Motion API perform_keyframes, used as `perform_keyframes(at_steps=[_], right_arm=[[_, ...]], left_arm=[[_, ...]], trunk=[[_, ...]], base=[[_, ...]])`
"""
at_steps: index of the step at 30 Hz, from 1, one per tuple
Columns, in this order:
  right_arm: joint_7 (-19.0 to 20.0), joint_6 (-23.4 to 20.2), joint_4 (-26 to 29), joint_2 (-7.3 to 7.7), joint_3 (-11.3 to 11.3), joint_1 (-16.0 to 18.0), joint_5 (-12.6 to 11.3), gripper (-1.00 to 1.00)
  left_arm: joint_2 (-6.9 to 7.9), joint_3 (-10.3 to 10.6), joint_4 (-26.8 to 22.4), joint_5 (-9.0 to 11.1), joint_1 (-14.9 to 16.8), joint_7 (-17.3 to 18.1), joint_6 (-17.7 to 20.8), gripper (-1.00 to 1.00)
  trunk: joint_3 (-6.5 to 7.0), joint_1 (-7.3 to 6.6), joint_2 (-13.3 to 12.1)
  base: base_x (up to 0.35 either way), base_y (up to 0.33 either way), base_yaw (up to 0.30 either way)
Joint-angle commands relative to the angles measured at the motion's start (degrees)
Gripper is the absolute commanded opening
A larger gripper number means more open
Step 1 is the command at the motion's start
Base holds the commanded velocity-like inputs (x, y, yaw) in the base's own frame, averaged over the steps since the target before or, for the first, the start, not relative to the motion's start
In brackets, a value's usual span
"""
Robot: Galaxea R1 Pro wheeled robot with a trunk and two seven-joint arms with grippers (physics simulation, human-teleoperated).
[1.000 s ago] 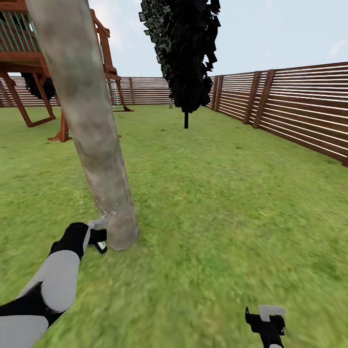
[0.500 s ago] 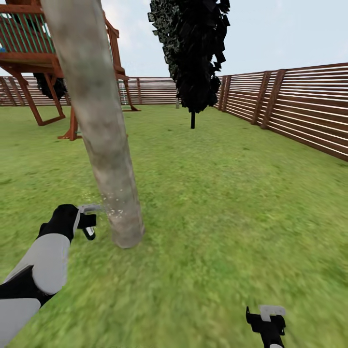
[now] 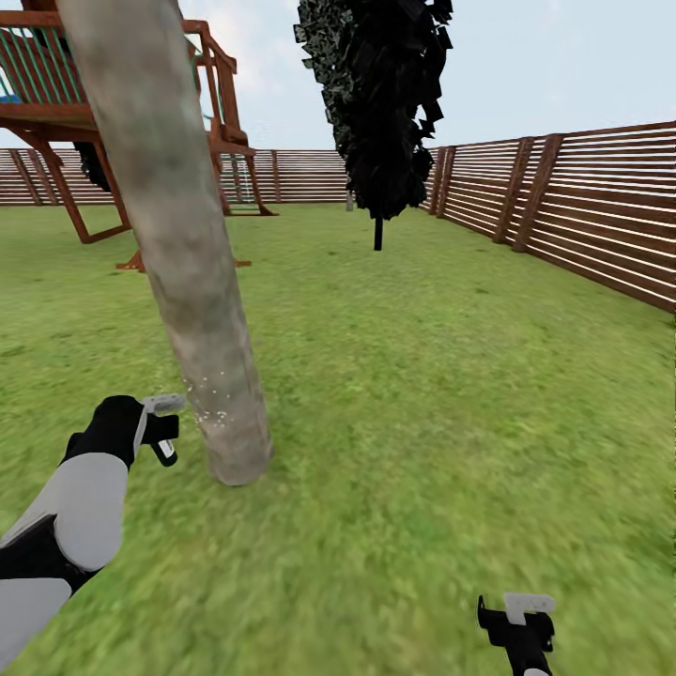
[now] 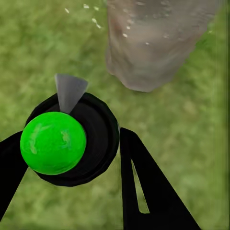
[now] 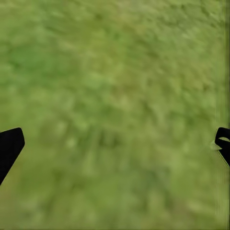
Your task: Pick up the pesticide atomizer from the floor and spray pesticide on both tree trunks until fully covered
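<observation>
A thick pale grey-brown tree trunk [image 3: 188, 272] rises from the lawn at left and leans across the head view; its base [image 4: 148, 43] also lies ahead of the left wrist camera. White spray specks [image 3: 208, 399] dot the bark low down. My left gripper [image 3: 160, 430] is just left of the trunk's base, shut on the pesticide atomizer [image 4: 72, 139], a black round body with a green ball top and a grey nozzle [image 4: 69, 91] pointing at the trunk. My right gripper [image 3: 519, 624] hangs open over bare grass at lower right, its fingertips [image 5: 10, 146] wide apart.
A brown slatted fence [image 3: 582, 207] runs along the right and back. A black column-shaped tree [image 3: 380, 103] stands mid-lawn far ahead. A red-brown wooden play tower [image 3: 56, 113] stands behind the trunk at back left. Open grass [image 3: 422, 394] stretches to the right.
My left gripper with the atomizer has drawn back to the left and a little up, away from the trunk's base. The view has shifted slightly. The right gripper has stayed put.
</observation>
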State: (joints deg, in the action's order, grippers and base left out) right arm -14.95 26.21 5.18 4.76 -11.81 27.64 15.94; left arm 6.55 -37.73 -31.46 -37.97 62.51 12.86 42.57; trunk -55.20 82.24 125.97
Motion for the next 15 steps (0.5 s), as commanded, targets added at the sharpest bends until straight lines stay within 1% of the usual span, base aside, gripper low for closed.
perform_keyframes(at_steps=[1, 15], right_arm=[[-0.2, 0.2, -0.1, -0.01, -0.4, 0.0, 0.6, 1.00], [-0.2, 0.2, -0.1, -0.01, -0.4, 0.0, 0.6, 1.00]], left_arm=[[-0.06, -0.3, -0.1, -0.6, 0.1, 0.5, 0.1, -1.00], [-0.14, -0.4, -0.1, -0.5, -0.1, 0.4, 0.1, -1.00]], trunk=[[-0.05, -0.01, 0.0], [-0.05, -0.01, 0.0]], base=[[0.000, -0.276, 0.000], [0.000, -0.277, 0.000]])
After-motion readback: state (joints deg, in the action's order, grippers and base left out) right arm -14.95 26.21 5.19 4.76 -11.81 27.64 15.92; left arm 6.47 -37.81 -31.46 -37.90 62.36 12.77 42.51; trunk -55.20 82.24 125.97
